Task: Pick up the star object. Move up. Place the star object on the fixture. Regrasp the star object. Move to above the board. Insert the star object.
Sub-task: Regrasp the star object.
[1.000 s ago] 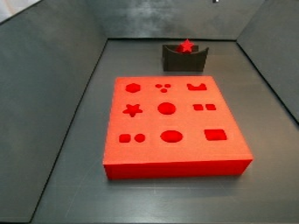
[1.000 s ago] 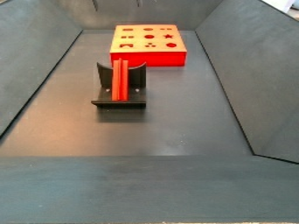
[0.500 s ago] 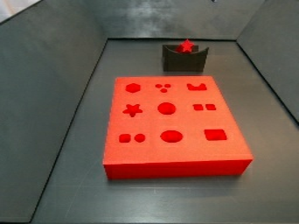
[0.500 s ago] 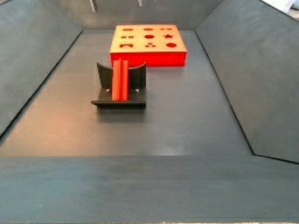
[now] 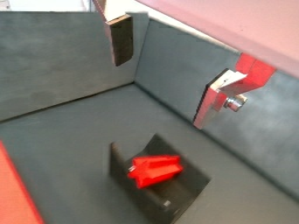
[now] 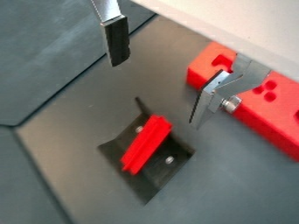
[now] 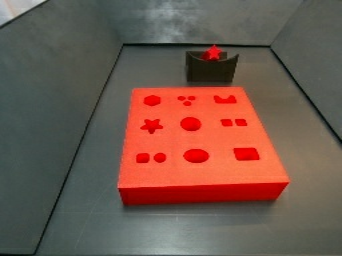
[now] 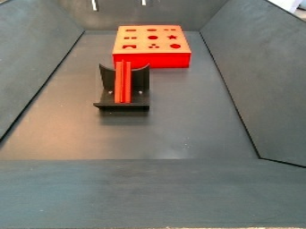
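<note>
The red star object (image 7: 213, 52) stands in the dark fixture (image 7: 211, 68) at the back of the floor, behind the red board (image 7: 201, 140). The board's star-shaped hole (image 7: 152, 126) is on its left side. In a side view the star object (image 8: 121, 80) shows as a long red bar leaning in the fixture (image 8: 123, 103). In both wrist views the gripper (image 5: 167, 74) (image 6: 162, 77) is open and empty, high above the star object (image 5: 155, 169) (image 6: 147, 144). Only its fingertips show at the upper edge of a side view (image 8: 121, 4).
The board (image 8: 152, 45) has several shaped holes and lies flat on the dark floor between sloping grey walls. In a wrist view the board (image 6: 263, 105) shows beyond one finger. The fixture (image 6: 138, 166) stands apart from the board.
</note>
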Motion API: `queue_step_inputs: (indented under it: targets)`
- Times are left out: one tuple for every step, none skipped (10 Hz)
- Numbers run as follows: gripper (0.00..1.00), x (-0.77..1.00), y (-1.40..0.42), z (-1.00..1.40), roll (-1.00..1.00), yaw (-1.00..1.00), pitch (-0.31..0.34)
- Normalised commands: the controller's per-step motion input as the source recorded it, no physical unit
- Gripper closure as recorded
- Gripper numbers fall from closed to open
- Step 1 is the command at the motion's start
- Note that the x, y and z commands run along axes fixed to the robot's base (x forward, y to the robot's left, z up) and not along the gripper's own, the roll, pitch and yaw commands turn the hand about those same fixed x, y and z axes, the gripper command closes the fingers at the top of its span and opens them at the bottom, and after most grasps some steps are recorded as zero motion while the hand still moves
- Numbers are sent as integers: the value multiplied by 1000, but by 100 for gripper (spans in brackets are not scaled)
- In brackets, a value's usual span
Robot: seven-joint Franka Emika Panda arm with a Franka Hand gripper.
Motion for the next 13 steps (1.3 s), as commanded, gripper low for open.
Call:
queue_step_inputs:
  targets:
    - [0, 17, -24, -11, 1000, 31, -10]
    - [0, 32, -24, -14, 1000, 33, 2]
    - [0, 44, -29, -13, 1000, 35, 13]
    - [0, 58, -29, -14, 1000, 40, 35]
    - [0, 65, -34, -12, 1000, 44, 48]
    - [0, 85, -37, -16, 1000, 62, 96]
    - [0, 94, -41, -18, 1000, 77, 120]
    - [0, 101, -42, -20, 757, 96, 134]
    - [0, 99, -46, -18, 575, 113, 133]
    - [0, 100, -40, -17, 340, 135, 123]
    - [0, 96, -32, -8, 265, 144, 113]
    - [0, 34, 74, -1000, 308, 104, 147]
    - [0, 34, 73, -1000, 295, 105, 128]
